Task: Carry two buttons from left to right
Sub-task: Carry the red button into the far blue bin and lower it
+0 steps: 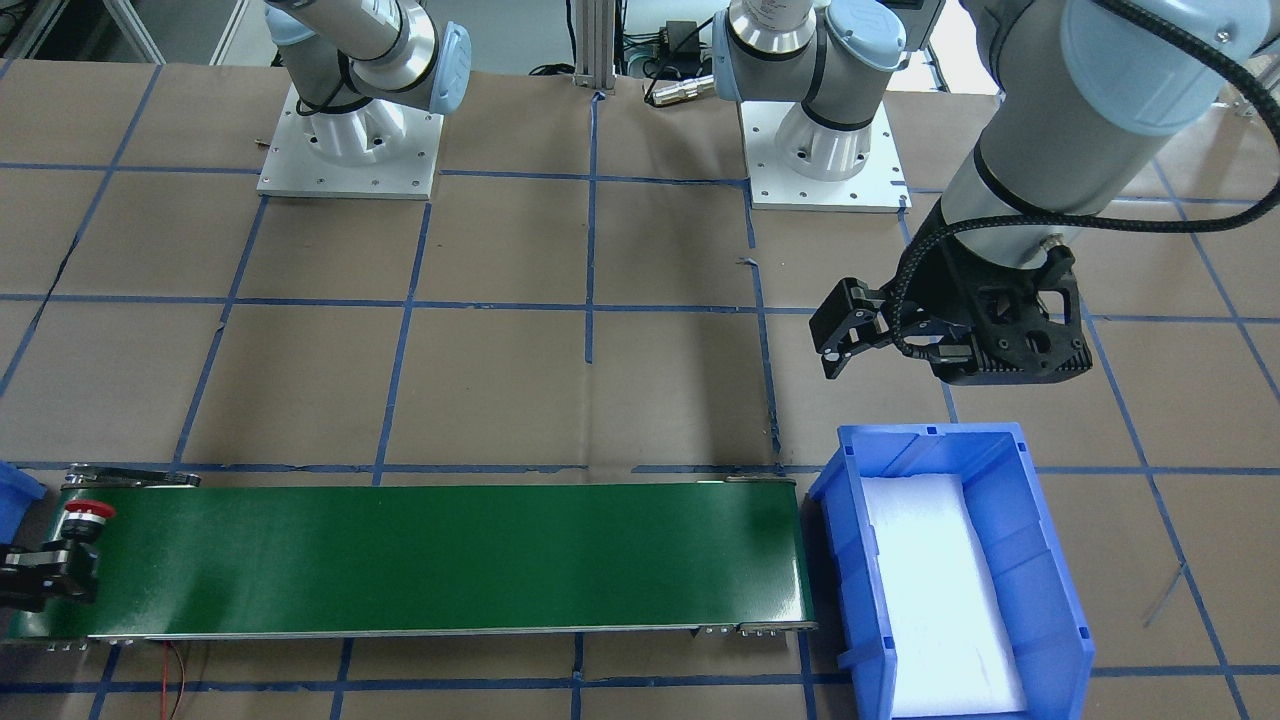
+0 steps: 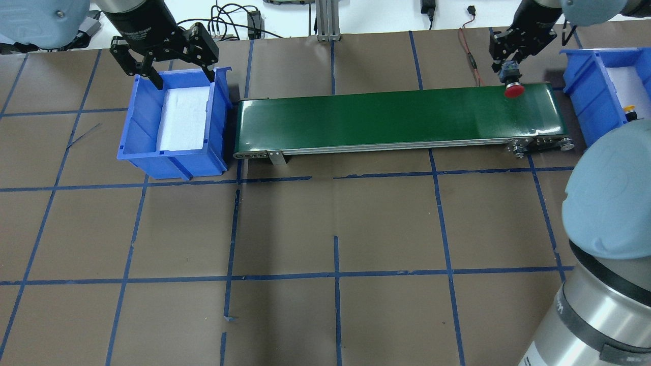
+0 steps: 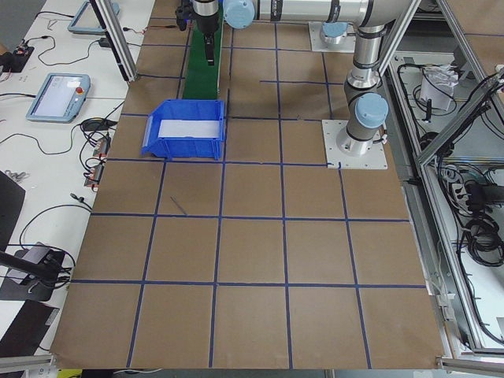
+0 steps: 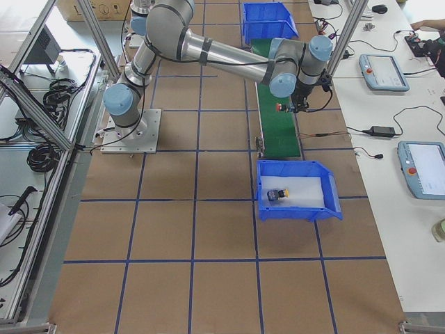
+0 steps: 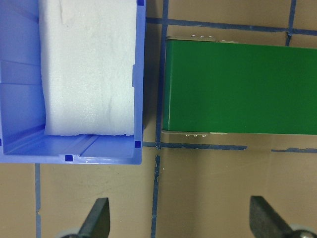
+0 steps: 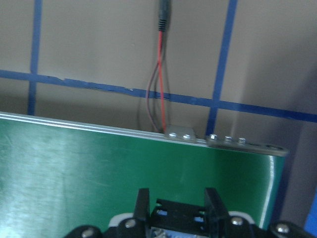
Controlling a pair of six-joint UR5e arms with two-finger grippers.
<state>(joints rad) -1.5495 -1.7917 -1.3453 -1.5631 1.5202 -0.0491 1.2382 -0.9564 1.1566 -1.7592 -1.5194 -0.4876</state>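
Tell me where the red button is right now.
In the overhead view, the red button is at the green conveyor belt's right end, gripped by the right hand, beside the right blue bin.

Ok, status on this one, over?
Left gripper open over gap between left bin and belt. Right gripper shut on red button at belt end. Yellow button in right bin. Belt otherwise bare.
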